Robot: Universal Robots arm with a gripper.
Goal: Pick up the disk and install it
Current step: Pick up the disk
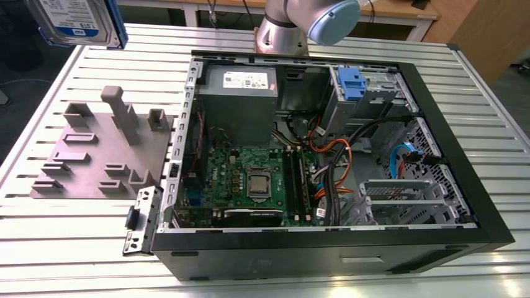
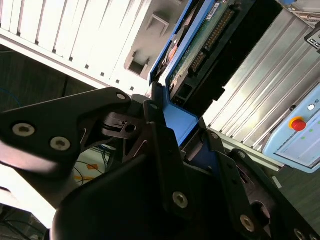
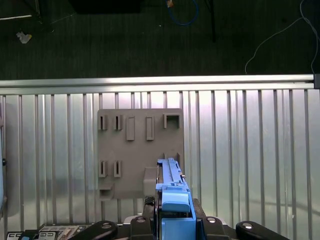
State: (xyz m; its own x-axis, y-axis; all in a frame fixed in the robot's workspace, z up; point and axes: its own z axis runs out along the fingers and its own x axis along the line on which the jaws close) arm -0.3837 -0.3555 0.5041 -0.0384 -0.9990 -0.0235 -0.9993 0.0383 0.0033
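Note:
The disk point(image 1: 74, 22), a silver hard drive with a white-and-blue label and blue side rails, hangs high above the table's far corner at the exterior view's left. In the second wrist view my gripper point(image 2: 180, 117) is shut on the disk point(image 2: 200, 45), its black fingers point(image 2: 162, 145) clamping the blue rail end, with the green circuit side showing. In the first wrist view the disk point(image 3: 172, 192) is edge-on in my gripper point(image 3: 172, 222), hovering over the grey fixture plate point(image 3: 135, 150).
An open computer case point(image 1: 331, 251) lies on the slatted aluminium table point(image 1: 66, 242), with a drive cage and a blue bracket point(image 1: 352, 84) at its far corner. The grey fixture plate point(image 1: 99, 149) sits beside the case. A pendant with a red button point(image 2: 297, 124) lies nearby.

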